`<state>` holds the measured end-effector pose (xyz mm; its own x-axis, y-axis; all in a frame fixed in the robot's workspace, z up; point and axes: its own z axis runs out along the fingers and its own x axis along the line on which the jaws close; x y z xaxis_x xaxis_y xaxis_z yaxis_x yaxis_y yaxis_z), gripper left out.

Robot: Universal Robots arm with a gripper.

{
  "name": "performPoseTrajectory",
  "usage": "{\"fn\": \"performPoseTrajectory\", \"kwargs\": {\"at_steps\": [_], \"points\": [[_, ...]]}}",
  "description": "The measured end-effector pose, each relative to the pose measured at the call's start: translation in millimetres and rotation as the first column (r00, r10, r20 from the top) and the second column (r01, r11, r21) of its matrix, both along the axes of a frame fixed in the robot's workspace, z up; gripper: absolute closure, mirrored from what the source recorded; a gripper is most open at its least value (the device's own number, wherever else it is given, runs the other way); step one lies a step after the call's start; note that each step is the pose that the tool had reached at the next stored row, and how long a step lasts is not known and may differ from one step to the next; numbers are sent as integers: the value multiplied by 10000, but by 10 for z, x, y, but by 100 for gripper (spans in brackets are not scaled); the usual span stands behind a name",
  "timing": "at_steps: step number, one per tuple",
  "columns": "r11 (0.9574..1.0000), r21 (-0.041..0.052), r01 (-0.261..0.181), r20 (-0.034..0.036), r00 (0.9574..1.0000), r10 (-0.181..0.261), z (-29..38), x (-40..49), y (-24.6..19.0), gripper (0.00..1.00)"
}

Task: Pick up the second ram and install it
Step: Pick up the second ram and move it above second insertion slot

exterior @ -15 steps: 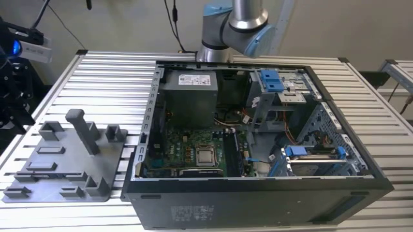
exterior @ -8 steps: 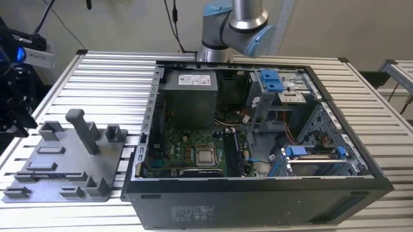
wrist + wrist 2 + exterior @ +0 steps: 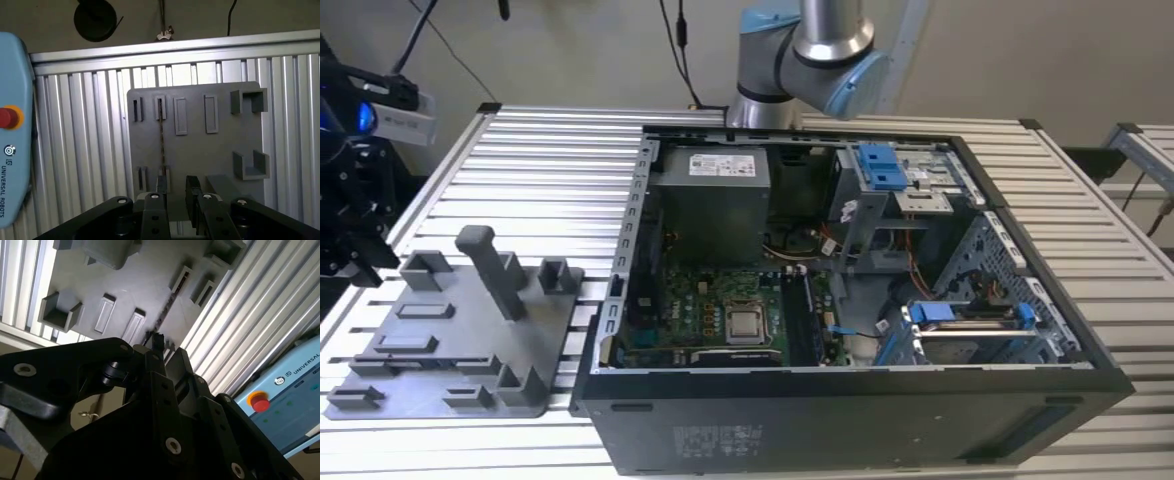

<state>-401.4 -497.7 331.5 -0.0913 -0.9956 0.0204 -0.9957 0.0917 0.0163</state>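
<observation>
One slatted aluminium table (image 3: pixel 547 160), set before a pale wall, carries one open computer case (image 3: pixel 854 430) and one grey fixture tray (image 3: pixel 200 150) with one upright post (image 3: pixel 491 270). One second ram (image 3: pixel 161 135) stands on edge in the tray's slots, close to the gripper (image 3: pixel 173 187), whose fingers are parted and grasp nothing. One pale-blue pendant (image 3: pixel 12 150) sits beside the table.

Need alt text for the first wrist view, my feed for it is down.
The gripper, open, faces a grey holder tray where the second ram stands on edge in its slots, not gripped. The tray lies on a ribbed metal table, beside a pale blue pendant with a red button.
</observation>
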Motion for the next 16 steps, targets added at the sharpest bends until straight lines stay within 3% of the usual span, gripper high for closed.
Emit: {"fn": "performPoseTrajectory", "kwargs": {"at_steps": [8,16], "points": [[10000,0,0,0,10000,0,-49,0,0,70],[10000,1,0,1,10000,0,-143,0,0,70]]}}
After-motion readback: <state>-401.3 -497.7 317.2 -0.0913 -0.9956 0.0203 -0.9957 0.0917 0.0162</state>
